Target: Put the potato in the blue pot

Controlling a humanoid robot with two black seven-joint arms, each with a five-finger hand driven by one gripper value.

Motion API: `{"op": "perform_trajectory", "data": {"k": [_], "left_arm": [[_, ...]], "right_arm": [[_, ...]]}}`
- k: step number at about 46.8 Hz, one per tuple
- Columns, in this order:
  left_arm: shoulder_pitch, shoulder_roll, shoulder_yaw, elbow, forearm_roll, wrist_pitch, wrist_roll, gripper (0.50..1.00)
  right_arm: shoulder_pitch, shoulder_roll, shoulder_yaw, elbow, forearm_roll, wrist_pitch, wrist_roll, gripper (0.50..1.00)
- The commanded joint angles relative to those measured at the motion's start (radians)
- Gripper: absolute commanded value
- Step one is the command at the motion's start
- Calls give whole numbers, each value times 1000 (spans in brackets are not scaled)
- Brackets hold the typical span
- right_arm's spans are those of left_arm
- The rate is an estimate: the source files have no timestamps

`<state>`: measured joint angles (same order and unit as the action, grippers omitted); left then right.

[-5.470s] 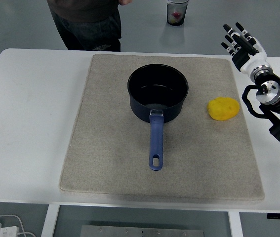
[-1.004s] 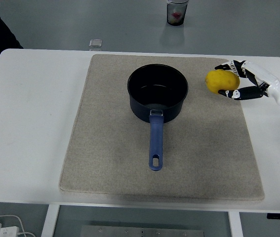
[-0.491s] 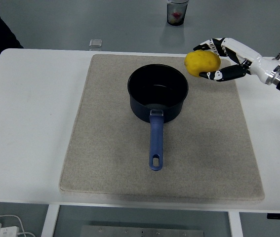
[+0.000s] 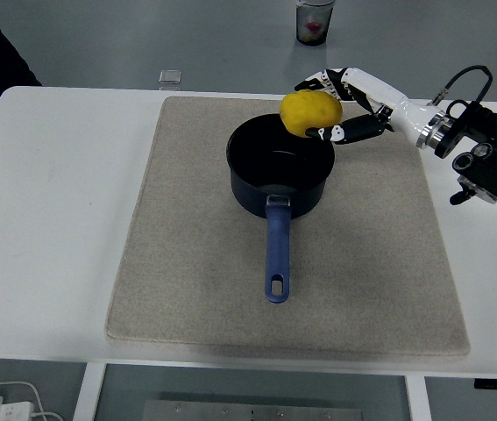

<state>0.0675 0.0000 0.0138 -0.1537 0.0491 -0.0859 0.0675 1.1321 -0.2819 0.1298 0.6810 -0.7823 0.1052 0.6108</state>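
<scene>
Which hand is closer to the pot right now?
Right. The right hand holds the potato over the pot's far rim. The left hand isn't in view.

Yellow potato (image 4: 310, 113); dark blue pot (image 4: 280, 167)

Right hand (image 4: 346, 105) grips yellow potato (image 4: 310, 112) over far rim of blue pot (image 4: 280, 167). Pot sits on beige mat (image 4: 187, 263), handle toward near edge.

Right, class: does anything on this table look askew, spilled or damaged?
Nothing stands out. The pot stands upright on the mat, handle toward the near edge, and the right hand holds the potato over its far rim. No spills or damage show.
</scene>
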Motion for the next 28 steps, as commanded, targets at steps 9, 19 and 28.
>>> {"op": "perform_trajectory", "data": {"k": [9,19,28], "left_arm": [[0,0,0,-3,0,0,0,996],[0,0,0,-1,0,0,0,996],[0,0,0,-1,0,0,0,996]], "right_arm": [[8,76,2,-54,1,-1,0,500],[5,150,1,-97,0,-1,0,500],[1,191,-7,-120,0,-4,0,500]]}}
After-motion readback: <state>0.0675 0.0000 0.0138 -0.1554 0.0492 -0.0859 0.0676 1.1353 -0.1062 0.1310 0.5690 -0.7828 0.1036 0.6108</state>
